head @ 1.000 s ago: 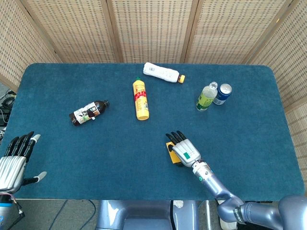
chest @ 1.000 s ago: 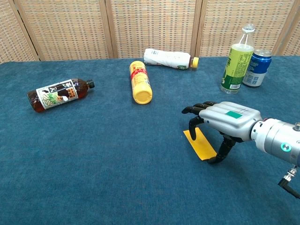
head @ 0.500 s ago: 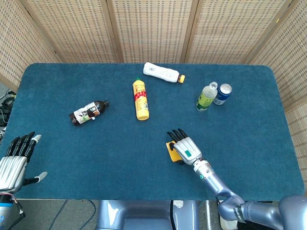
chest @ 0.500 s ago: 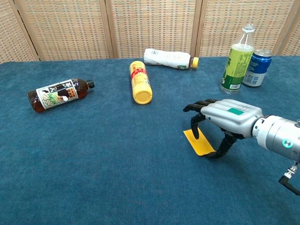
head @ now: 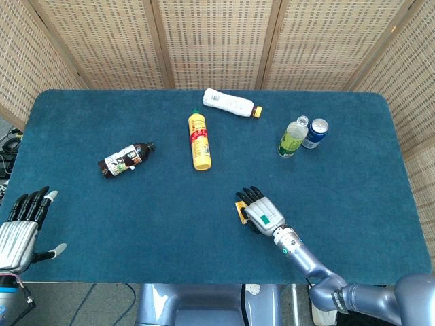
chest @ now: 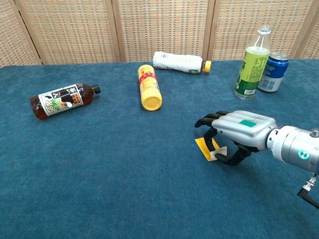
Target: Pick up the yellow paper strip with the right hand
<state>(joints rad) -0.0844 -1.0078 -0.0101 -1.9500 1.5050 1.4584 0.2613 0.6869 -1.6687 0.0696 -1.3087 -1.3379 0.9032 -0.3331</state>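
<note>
The yellow paper strip [head: 240, 209] [chest: 206, 148] lies on the blue table [head: 353, 197], right of centre near the front. My right hand [head: 262, 212] [chest: 240, 130] is over it, palm down. Its fingers curl onto the strip's far part while the thumb presses in from the near side, pinching it. The strip's near end is bent up and shows a pale underside; the rest is partly hidden under the hand. My left hand [head: 20, 227] hangs off the table's front left corner, fingers apart and holding nothing; only the head view shows it.
A yellow bottle [head: 199, 140] [chest: 149, 87], a dark bottle [head: 126, 159] [chest: 62, 100] and a white bottle [head: 231, 103] [chest: 179, 62] lie on the table behind. A green bottle [head: 292, 138] [chest: 252, 64] and a blue can [head: 316, 133] [chest: 274, 72] stand at the back right.
The right hand's fingers and thumb have closed in on the strip, whose near end has buckled upward and now looks shorter. The left hand has stayed put.
</note>
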